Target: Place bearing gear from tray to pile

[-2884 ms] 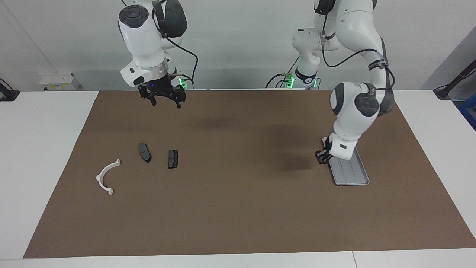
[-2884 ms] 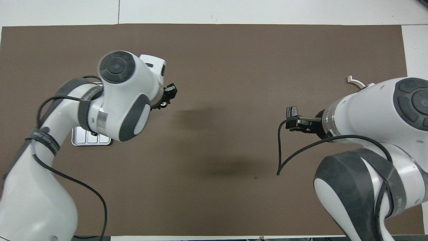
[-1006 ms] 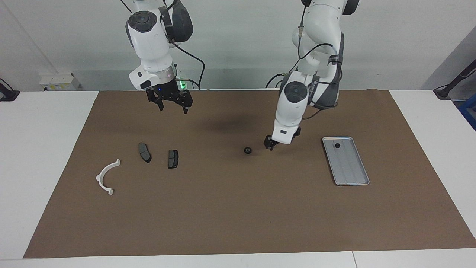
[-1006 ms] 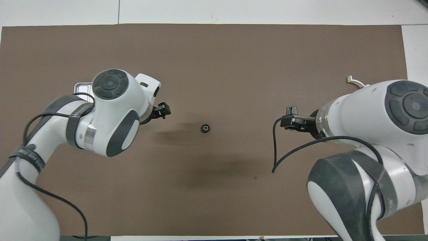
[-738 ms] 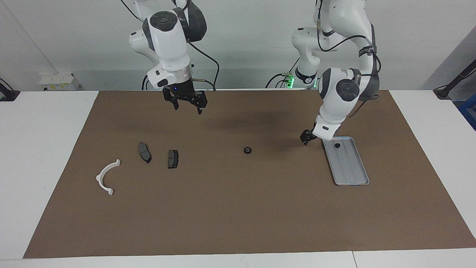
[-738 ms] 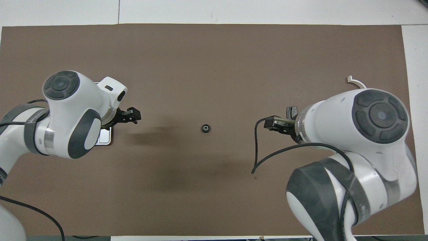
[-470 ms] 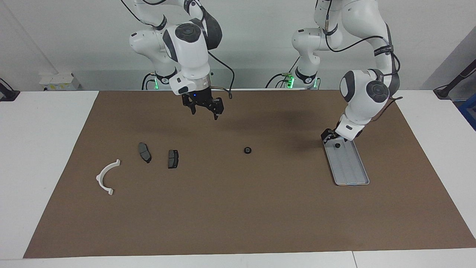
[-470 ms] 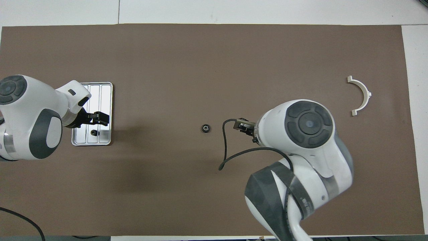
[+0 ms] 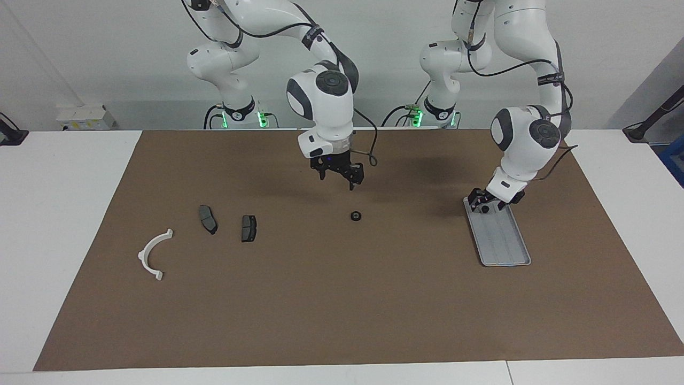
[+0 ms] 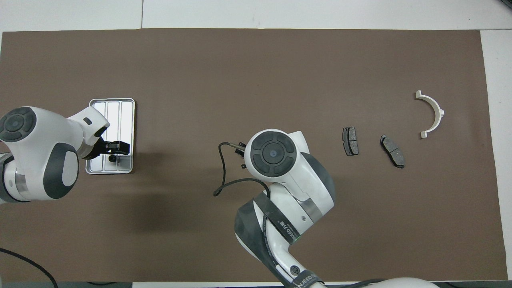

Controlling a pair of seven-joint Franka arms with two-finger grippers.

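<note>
**Even, bright lighting with soft shadows**

The scene is lit brightly and evenly from above. Soft, blurred shadows of the arms are cast on the brown mat [image 9: 342, 299], the darkest seen in the overhead view under the left arm. Glare is seen on the tray [image 10: 127, 116], whose ridged floor is washed out to white in the overhead view. Both views are rendered sharp, without motion blur. Green indicator lights are seen glowing at the arm bases.

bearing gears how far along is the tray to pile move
Done: one bearing gear lies mid-mat, off the tray, short of the pile. In hand: right gripper open above it; left gripper at a second gear on the tray. Left: both reach the pile.
</note>
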